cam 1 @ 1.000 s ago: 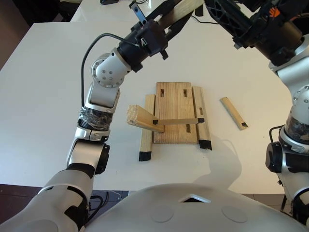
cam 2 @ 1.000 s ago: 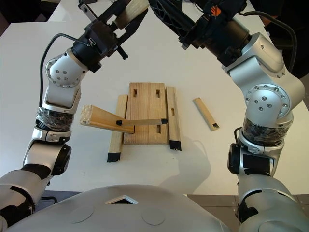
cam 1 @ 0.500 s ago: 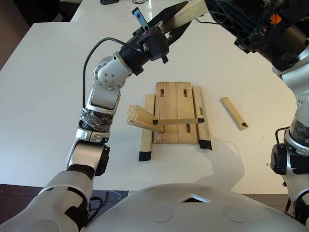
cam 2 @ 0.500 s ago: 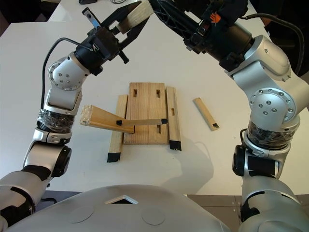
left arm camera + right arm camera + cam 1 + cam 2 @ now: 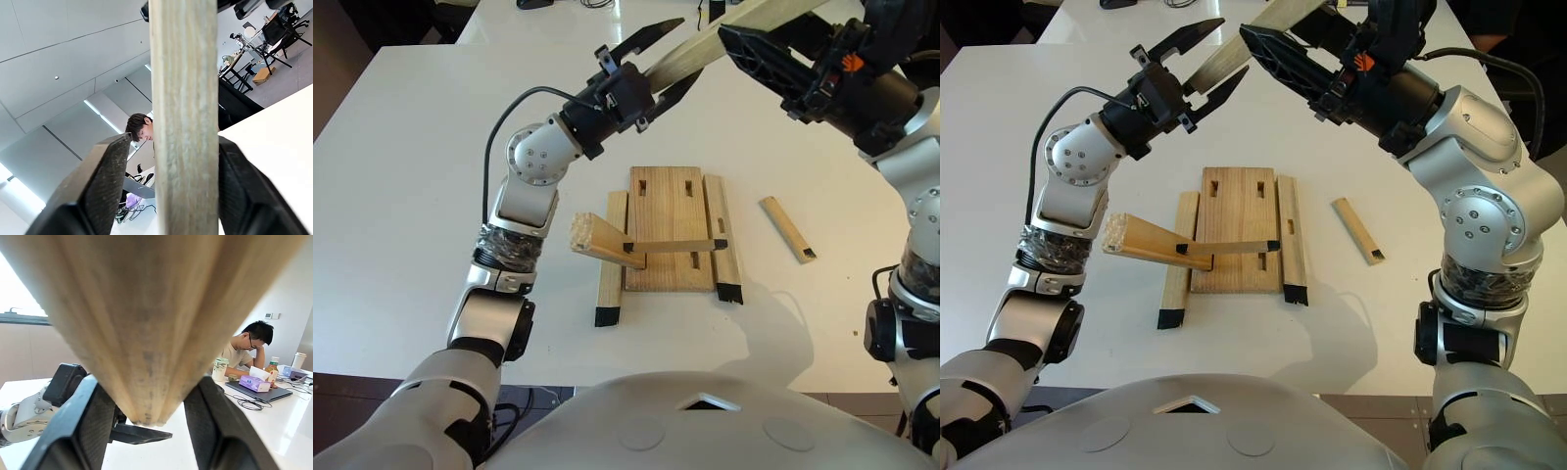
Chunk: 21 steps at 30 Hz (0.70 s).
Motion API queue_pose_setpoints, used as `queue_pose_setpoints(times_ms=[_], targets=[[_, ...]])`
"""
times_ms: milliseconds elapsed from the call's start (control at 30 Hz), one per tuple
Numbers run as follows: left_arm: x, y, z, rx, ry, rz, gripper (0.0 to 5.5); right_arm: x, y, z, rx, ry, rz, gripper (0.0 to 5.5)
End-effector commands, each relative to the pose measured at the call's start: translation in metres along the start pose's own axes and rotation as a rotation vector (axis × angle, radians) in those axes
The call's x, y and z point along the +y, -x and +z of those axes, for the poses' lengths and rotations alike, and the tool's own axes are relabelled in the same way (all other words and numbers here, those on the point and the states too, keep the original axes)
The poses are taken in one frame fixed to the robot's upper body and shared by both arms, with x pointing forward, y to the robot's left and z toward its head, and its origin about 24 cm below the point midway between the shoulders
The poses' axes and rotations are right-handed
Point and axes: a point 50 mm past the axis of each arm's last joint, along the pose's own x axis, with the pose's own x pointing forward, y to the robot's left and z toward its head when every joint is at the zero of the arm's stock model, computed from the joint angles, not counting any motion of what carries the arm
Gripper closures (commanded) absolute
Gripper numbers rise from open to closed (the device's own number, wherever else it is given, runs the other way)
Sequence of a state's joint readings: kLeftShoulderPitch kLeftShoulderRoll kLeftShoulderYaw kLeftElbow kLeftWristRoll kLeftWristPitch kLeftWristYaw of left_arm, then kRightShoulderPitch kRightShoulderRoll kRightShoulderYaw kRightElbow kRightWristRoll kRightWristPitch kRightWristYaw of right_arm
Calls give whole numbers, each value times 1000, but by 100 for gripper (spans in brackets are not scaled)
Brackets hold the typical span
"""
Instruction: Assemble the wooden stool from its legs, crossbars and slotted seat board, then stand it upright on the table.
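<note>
Right jaws: the right gripper [image 5: 146,382] is clamped on the raised leg [image 5: 183,122], with a finger pressed to each side of the wood.
Left jaws: the left gripper [image 5: 690,47] is spread wide and straddles the lower end of that same leg. One finger sits close against the wood, and a gap shows at the other.
Raised leg: it is held in the air over the far part of the table [image 5: 401,147], beyond the board, and slopes up toward the robot's right.
Seat board: the seat board [image 5: 668,211] lies flat on the table in front of the robot, slots facing up.
Flanking legs: the left leg [image 5: 610,279] and the right leg [image 5: 722,220] lie just beside the board's long edges, their dark tips nearest the robot.
Joined pair: a thick leg [image 5: 597,240] stands up from the board's near-left slot, and a thin crossbar [image 5: 680,245] runs from it across the board to the right leg.
Loose crossbar: the short crossbar [image 5: 788,228] lies at an angle on the table to the robot's right, apart from the board.
</note>
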<state>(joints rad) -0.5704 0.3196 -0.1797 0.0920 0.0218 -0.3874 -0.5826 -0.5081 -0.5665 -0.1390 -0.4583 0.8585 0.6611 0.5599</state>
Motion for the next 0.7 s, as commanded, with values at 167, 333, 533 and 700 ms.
queue_pose_setpoints(times_ms=[167,333,533,700], targets=[[-8,57,-46,273,48,-50,272,-24,55,-7,204,109,-104,351],[-28,105,-62,424,83,-122,272,-5,93,-22,399,90,14,351],[-48,148,-60,540,159,-297,272,24,102,-37,519,81,183,351],[-66,166,-54,592,250,-498,272,40,99,-47,538,78,263,351]])
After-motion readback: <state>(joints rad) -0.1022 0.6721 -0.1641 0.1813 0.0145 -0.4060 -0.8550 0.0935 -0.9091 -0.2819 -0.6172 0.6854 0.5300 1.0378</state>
